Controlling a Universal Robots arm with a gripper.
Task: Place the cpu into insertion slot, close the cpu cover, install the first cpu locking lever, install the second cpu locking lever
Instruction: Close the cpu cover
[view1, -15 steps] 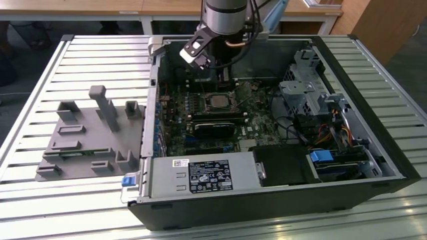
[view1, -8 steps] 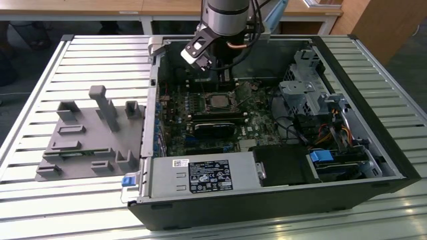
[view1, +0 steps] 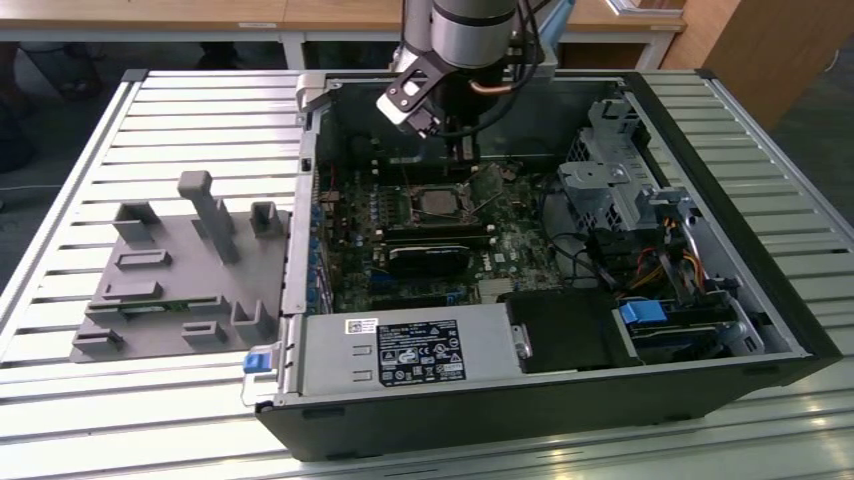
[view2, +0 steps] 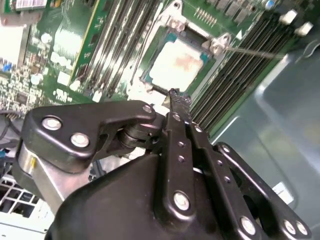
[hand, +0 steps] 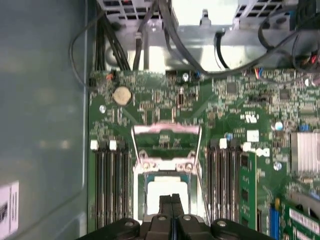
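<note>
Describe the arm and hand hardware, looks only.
Arm: smooth silver-grey cylindrical link, with black cables running alongside. Hand: black linkage bars studded with round silver pivot pins, tapering to slim black fingers; a silvery metal bracket sits at its base.

Exterior view looks down from afar; both wrist views share the cpu (view2: 177, 62) (hand: 156, 192).

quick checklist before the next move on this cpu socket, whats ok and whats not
1. cpu lying in the insertion slot: ok.
2. cpu seated fully flat: cannot tell.
3. cpu cover closed over the cpu: not ok, it stands flipped open.
4. locking lever latched down: not ok, it sticks out free.
5. pincer empty: ok, its fingers are shut on nothing, beside the cpu's edge.
</note>
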